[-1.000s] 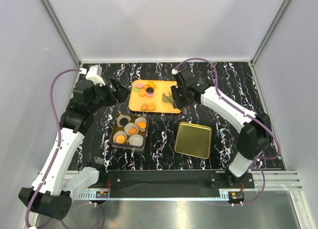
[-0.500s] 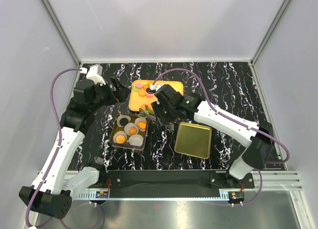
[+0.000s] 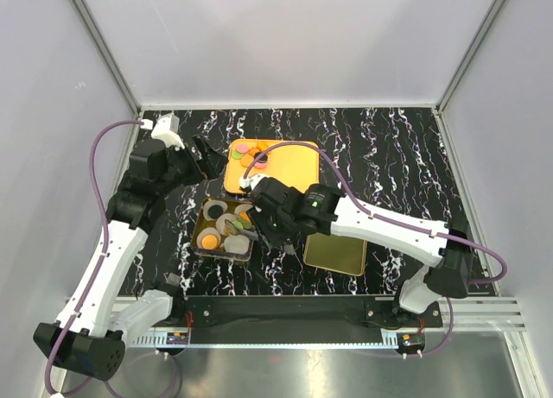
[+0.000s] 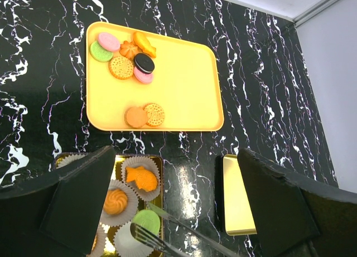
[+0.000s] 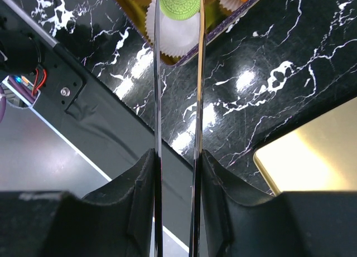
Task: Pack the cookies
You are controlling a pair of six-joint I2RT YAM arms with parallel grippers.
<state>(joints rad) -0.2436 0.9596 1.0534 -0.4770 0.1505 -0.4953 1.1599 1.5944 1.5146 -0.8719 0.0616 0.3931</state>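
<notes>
Right gripper (image 5: 177,159) clamps metal tongs (image 5: 157,101) pinching a green cookie (image 5: 179,1) over a paper cup (image 5: 179,34) in the near right corner of the tin (image 4: 160,173); left gripper (image 4: 178,204) gapes wide, empty.

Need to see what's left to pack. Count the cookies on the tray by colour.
Orange or tan cookies: 5
Pink cookies: 2
Green cookies: 1
Black cookies: 1
Total on the tray: 9

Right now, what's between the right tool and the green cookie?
Metal tongs: the right tool clamps them, their tips flanking the green cookie, in the right wrist view.
</notes>
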